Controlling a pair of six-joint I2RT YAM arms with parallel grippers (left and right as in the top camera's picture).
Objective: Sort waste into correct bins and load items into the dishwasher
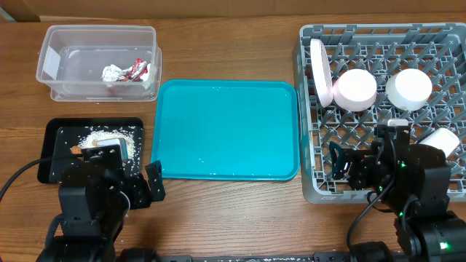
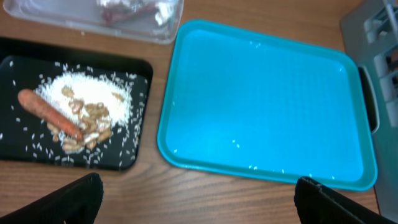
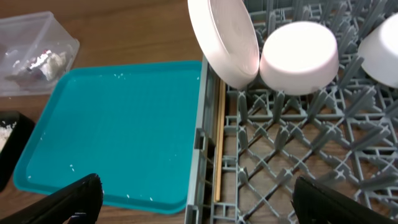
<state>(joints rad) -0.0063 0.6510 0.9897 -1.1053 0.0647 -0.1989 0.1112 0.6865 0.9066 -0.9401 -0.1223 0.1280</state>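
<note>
The clear tub point(image 1: 51, 65) at the back left holds the red wrapper point(image 1: 137, 70) and white wads point(image 1: 111, 73). The black tray point(image 1: 54, 135) holds rice scraps point(image 2: 93, 102) and an orange carrot point(image 2: 48, 113). The grey dish rack point(image 1: 309, 182) on the right holds the upright plate point(image 1: 321, 71), two overturned white bowls point(image 1: 354, 89) point(image 1: 408, 89), a small cup point(image 1: 441, 140) and the chopsticks point(image 3: 219, 134) along its left wall. My left gripper point(image 2: 198, 200) is open and empty over bare wood in front of the black tray. My right gripper point(image 3: 198, 200) is open and empty above the rack's front left corner.
A large teal tray point(image 1: 227, 129) lies in the middle with only a few rice grains on it. The wooden table's front edge is close to both arms.
</note>
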